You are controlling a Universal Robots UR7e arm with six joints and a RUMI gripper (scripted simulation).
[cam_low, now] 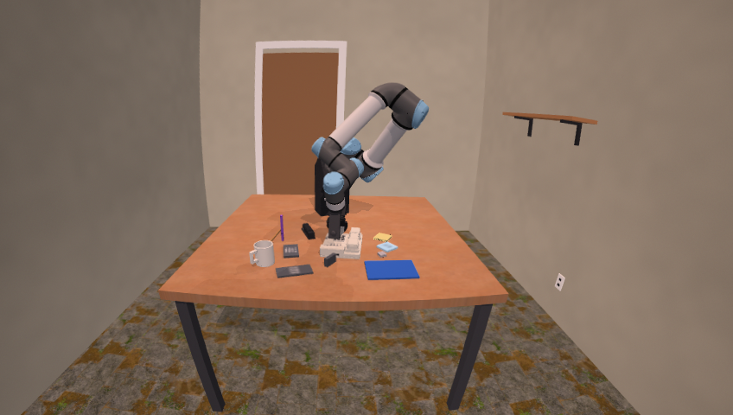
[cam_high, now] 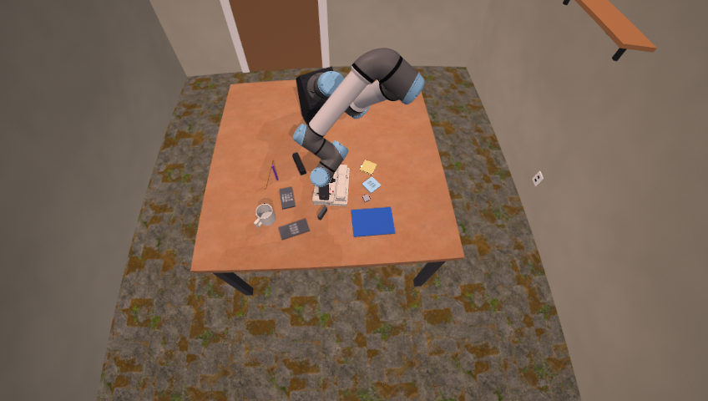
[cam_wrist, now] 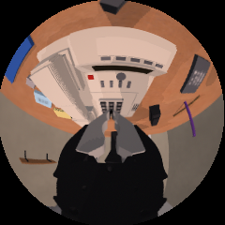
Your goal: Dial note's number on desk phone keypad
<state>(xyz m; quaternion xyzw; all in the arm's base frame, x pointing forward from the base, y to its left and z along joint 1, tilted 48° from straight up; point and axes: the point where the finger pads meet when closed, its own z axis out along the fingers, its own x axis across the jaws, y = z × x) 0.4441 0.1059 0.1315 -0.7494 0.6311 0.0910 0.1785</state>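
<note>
The beige desk phone point(cam_high: 335, 190) point(cam_low: 352, 250) point(cam_wrist: 122, 52) stands near the table's middle. Its handset point(cam_wrist: 53, 82) point(cam_high: 342, 181) lies in the cradle on the phone's side. My gripper point(cam_wrist: 111, 110) point(cam_high: 323, 195) point(cam_low: 334, 236) is shut and points straight down, its closed fingertips right at the keypad point(cam_wrist: 112, 106). Whether they touch a key I cannot tell. A light blue note point(cam_high: 371, 184) point(cam_low: 386, 246) point(cam_wrist: 42, 98) and a yellow note point(cam_high: 367, 166) point(cam_low: 382, 236) point(cam_wrist: 61, 112) lie to the phone's right. Their writing is too small to read.
On the wooden table point(cam_high: 248, 114) point(cam_low: 436, 231) lie a blue book point(cam_high: 372, 221) point(cam_low: 391, 269), a white mug point(cam_high: 265, 214) point(cam_low: 263, 253), two dark keypad devices point(cam_high: 286, 197) point(cam_high: 293, 228), a purple pen point(cam_high: 274, 171) point(cam_low: 282, 226), two small black blocks point(cam_high: 299, 163) point(cam_high: 321, 212), and a tiny grey cube point(cam_high: 366, 197).
</note>
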